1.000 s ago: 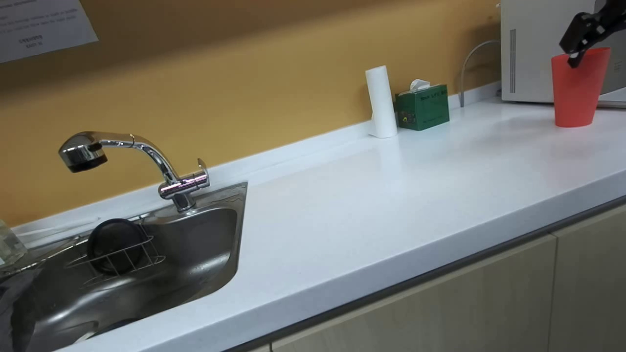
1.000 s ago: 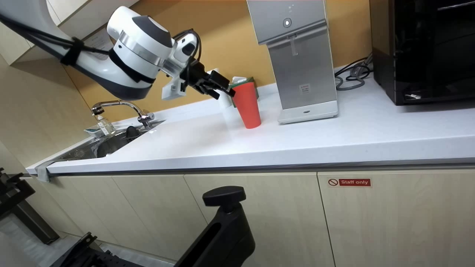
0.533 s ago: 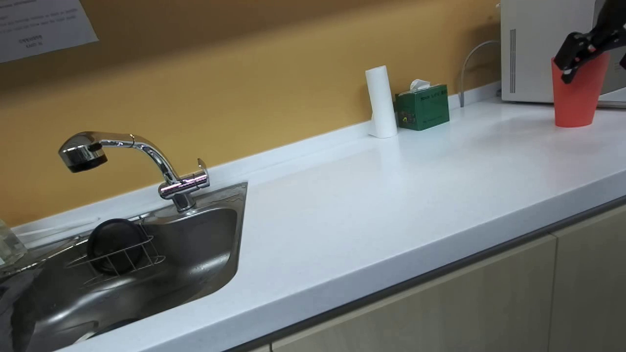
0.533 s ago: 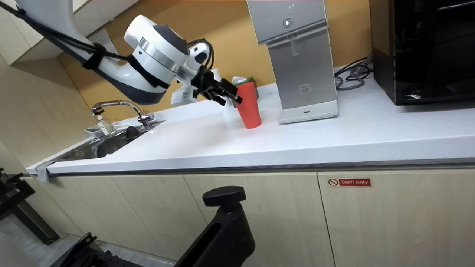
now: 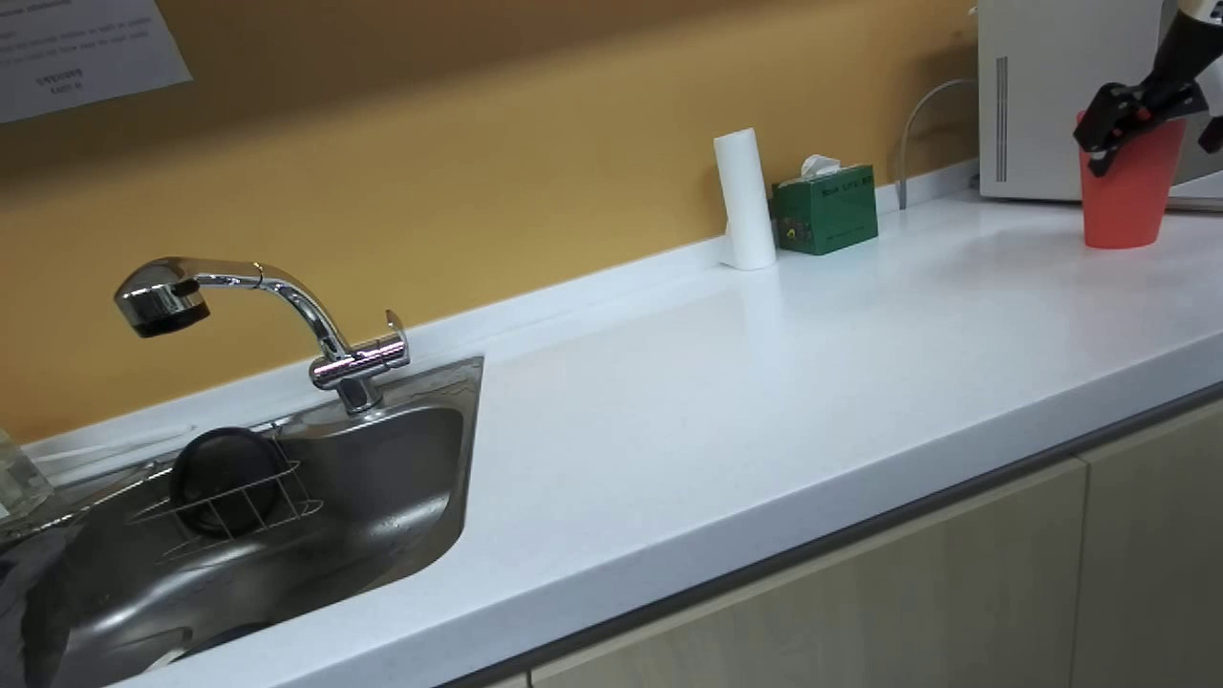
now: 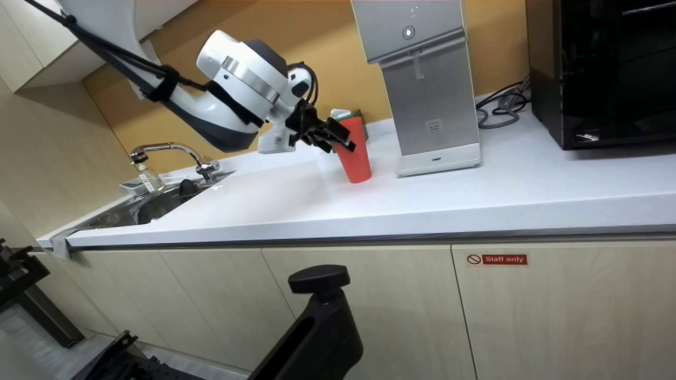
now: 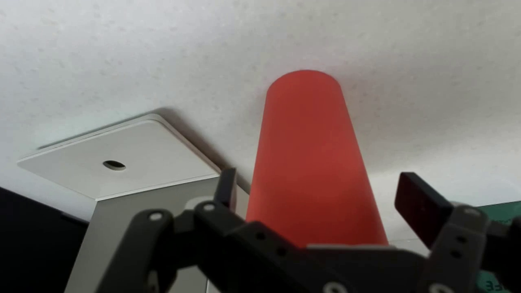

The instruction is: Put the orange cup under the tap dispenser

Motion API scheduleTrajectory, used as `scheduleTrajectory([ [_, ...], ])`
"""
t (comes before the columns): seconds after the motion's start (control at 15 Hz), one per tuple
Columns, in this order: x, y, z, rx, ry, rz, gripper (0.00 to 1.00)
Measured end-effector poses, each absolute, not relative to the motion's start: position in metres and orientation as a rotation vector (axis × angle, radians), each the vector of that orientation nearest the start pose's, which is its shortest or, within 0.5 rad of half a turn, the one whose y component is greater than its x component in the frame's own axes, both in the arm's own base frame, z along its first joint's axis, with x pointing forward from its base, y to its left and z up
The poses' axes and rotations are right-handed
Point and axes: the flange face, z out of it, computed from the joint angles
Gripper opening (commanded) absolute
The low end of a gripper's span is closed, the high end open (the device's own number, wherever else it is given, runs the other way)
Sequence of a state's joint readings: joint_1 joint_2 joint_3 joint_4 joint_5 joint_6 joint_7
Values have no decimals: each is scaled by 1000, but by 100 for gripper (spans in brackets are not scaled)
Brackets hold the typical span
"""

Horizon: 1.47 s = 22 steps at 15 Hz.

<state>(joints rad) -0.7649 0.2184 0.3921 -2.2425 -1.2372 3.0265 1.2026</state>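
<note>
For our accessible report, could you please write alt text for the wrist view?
An open gripper frames an orange cup standing on a speckled counter; at picture left lies a white dispenser base with a dark hole.

On a cupboard door point(image 6: 570, 316) I read a red sign point(image 6: 505, 259), "Staff only", beside a barred circle point(image 6: 474, 259); the tissue box point(image 5: 827, 211) and paper notice point(image 5: 91, 53) are too blurred.
</note>
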Motion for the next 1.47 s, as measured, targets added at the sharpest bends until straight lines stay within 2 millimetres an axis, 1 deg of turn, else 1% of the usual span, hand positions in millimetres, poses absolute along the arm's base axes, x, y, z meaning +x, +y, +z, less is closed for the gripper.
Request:
scheduleTrajectory([
  [0.2,543,-135,309,-3059,631,-1054,100],
  [0.4,551,-136,308,-3059,604,-1113,100],
  [0.47,554,-136,307,-3058,597,-1132,75],
  [0.53,556,-136,306,-3057,590,-1149,74],
  [0.6,558,-136,304,-3056,585,-1162,68],
  [0.67,559,-136,303,-3056,580,-1174,60],
  [0.73,561,-136,302,-3053,577,-1187,56],
  [0.8,561,-136,303,-3051,574,-1201,55],
  [0.93,560,-135,302,-3046,574,-1217,49],
  [1.07,557,-135,305,-3041,573,-1242,48],
  [1.27,551,-137,320,-3038,578,-1297,48],
  [1.47,536,-146,342,-3049,606,-1363,48],
])
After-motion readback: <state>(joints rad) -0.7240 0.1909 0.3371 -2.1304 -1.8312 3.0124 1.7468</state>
